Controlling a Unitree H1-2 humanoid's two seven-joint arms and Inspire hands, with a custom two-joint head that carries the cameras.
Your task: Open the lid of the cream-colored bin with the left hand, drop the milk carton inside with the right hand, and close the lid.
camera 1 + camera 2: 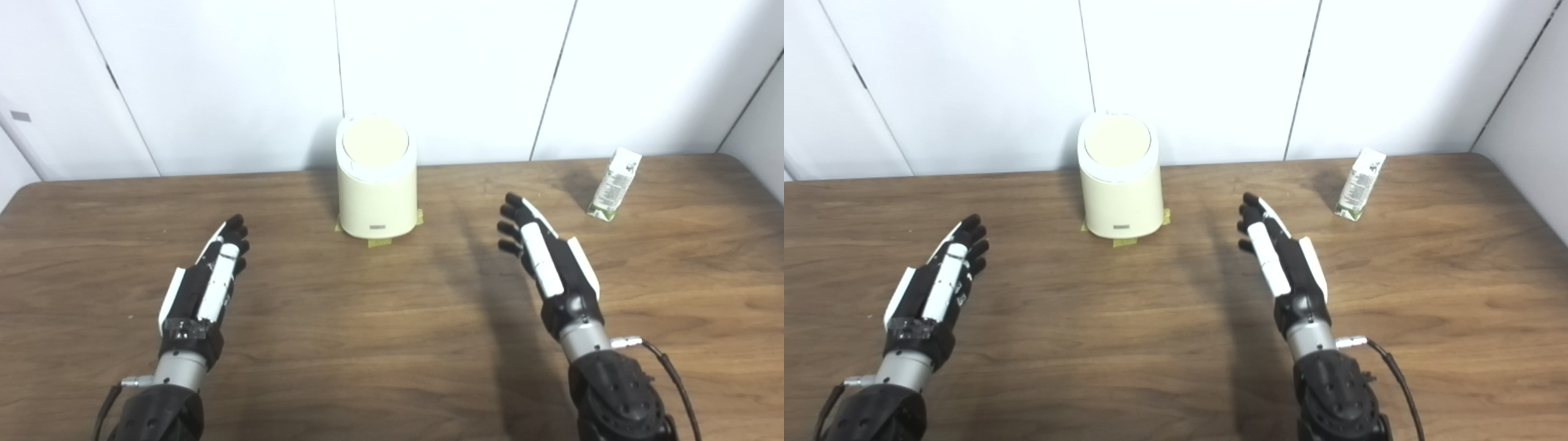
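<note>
Both hands, left [208,278] and right [548,260], hover spread and empty. Bin [376,177] sits ahead between them, lid [375,139] down. Milk carton [614,184] stands beyond the right hand.

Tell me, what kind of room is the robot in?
Probably a test room or lab, not a home. The wooden table holds only a cream-colored bin sitting on tape marks and a milk carton, with plain white wall panels behind.

Cream bin [376,196] lid [375,142] shut, milk carton [614,184] upright far right, left robot hand [211,275] and right robot hand [545,254] empty, fingers extended
</note>
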